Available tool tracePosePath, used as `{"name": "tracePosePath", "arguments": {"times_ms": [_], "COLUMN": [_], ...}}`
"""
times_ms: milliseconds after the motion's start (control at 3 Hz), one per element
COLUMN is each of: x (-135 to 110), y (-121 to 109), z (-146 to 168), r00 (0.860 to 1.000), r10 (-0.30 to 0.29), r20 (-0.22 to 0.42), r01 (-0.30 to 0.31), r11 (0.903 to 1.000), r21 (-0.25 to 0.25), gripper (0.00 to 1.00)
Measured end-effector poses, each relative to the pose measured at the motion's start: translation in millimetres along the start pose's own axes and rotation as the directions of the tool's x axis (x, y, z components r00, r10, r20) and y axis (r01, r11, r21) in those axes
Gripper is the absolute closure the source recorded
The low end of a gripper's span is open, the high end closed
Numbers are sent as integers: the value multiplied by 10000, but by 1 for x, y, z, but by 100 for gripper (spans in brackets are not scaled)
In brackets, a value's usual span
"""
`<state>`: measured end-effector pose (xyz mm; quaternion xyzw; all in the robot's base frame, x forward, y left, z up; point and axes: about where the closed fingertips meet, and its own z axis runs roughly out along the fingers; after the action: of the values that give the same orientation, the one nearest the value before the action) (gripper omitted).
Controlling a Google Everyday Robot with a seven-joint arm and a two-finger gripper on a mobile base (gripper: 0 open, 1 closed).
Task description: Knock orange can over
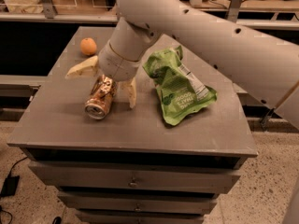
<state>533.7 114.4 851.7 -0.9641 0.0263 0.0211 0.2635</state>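
Note:
The orange can (99,98) is coppery orange-brown and lies on its side on the grey table (56,125), left of centre. Its silver top faces the front edge. My gripper (101,89) is right over the can and open. One pale finger (82,68) points out to the left above the can. The other finger (129,92) points down beside the can's right side. The can's far end is hidden under the wrist.
A green snack bag (180,87) lies crumpled just right of the gripper. A round orange fruit (88,46) sits at the back left of the table. The table stands on a cabinet of drawers (135,183), and my white arm spans the upper right.

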Motion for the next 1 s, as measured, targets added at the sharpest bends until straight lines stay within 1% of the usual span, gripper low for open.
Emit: {"name": "tracePosePath", "arguments": {"times_ms": [1000], "x": [0], "y": [-1], "z": [-1], "r00": [10000], "r10": [3], "r20": [0], "r01": [-3], "r11": [10000], "r21": [1], "gripper": [0]}}
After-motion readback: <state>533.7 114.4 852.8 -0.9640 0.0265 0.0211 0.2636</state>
